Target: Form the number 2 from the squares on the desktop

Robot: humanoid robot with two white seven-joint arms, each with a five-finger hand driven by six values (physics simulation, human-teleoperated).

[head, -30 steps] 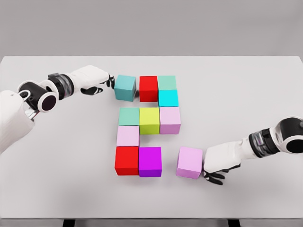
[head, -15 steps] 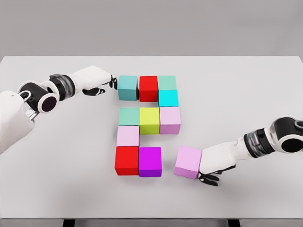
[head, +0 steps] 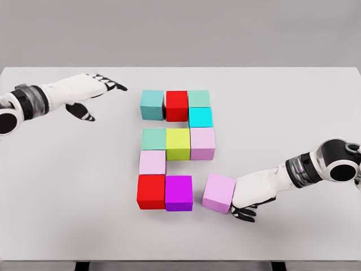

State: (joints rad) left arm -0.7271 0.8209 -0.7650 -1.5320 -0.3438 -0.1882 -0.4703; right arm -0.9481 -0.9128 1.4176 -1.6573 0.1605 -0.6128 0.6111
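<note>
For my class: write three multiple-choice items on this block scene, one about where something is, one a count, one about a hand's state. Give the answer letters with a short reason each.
1. Where is the tilted pink cube?
A. right of the magenta cube
B. on the yellow-green cube
C. at the table's far edge

2. How many red cubes are there?
A. one
B. two
C. three

3. The left hand is:
A. gripping a cube
B. open, holding nothing
C. resting on a red cube

Answers: 1 A, it sits askew beside the magenta cube with the right hand against it. 2 B, top red cube and bottom red cube. 3 B, fingers spread, apart from the teal cube.
</note>
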